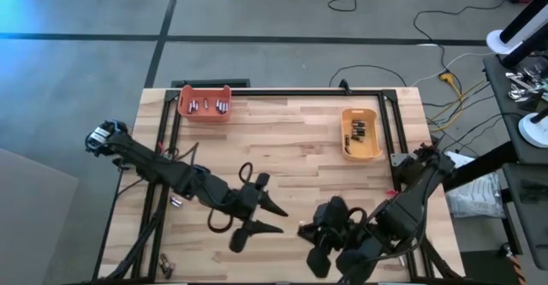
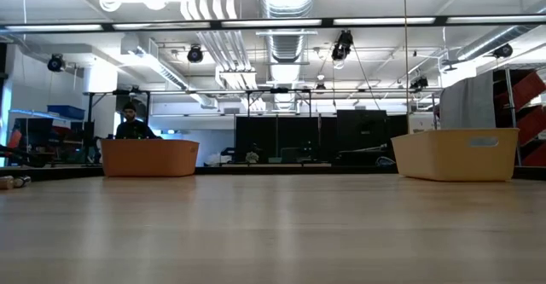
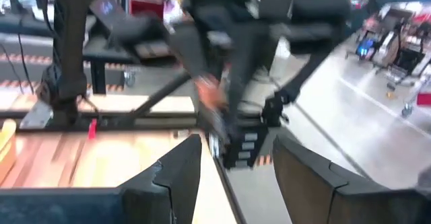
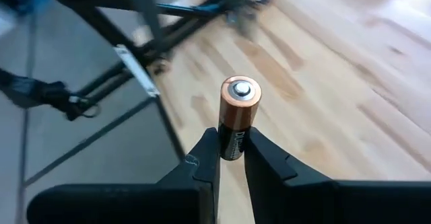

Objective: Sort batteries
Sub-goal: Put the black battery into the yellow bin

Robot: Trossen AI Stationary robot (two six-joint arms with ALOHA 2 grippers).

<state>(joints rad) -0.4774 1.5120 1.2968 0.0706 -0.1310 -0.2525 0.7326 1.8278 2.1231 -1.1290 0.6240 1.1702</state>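
Right tool [image 4: 231, 158] pinching a copper-topped battery [image 4: 238, 116] above the bench [image 1: 291, 139].
Left tool [image 1: 267, 216] beside it hangs spread, holding nothing; farther off, other batteries [image 1: 208, 106] lie in the orange bin [image 1: 204, 103] and the yellow bin [image 1: 360, 133].

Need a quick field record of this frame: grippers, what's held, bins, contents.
left gripper: open, empty, over the near middle of the table
right gripper: shut on a battery, near the table's near edge, just right of the middle
battery: copper-and-black cell, standing up between the fingers, silvery end showing
orange bin: far left, a few silvery batteries inside
yellow bin: far right, dark batteries inside
loose batteries: near left corner of the table
person: behind the orange bin in the low view
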